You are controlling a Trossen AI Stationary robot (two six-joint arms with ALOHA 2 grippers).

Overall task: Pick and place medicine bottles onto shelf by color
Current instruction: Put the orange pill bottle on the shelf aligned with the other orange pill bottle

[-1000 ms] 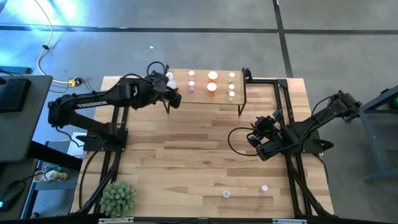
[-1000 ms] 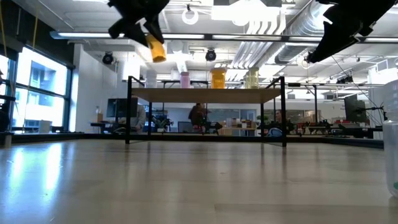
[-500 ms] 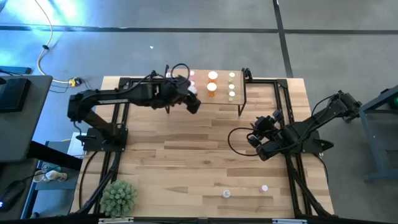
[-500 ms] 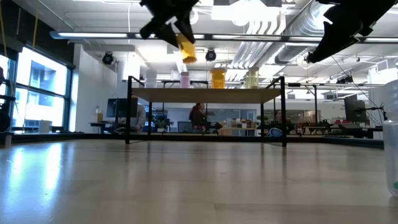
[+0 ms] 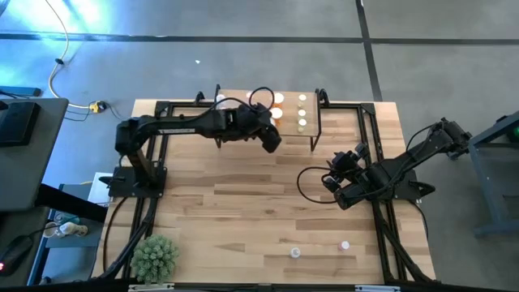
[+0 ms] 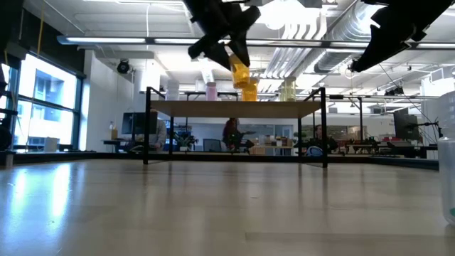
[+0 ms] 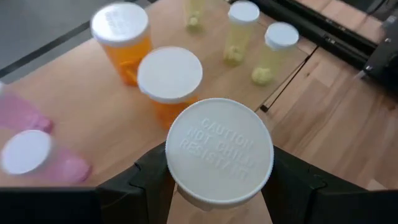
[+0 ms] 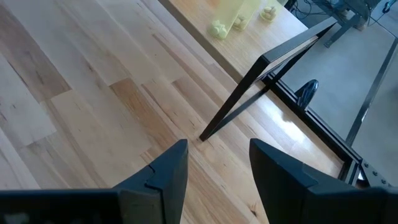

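Orange bottle [image 7: 219,152] over the shelf [image 5: 312,130], lining up for the orange group.

My left gripper [image 6: 229,48] is clamped on the bottle, fingers [image 7: 149,180] on both sides under its white cap, hanging just above the shelf near its front edge. I'd ease it down in a bare patch beside the two orange ones [image 7: 169,81], clear of the pink [image 7: 28,155] and yellow [image 7: 277,53] rows, upright, and let go only once seated. Right gripper [image 8: 214,165] waits over the table [image 5: 243,203], partly parted, holding nothing.
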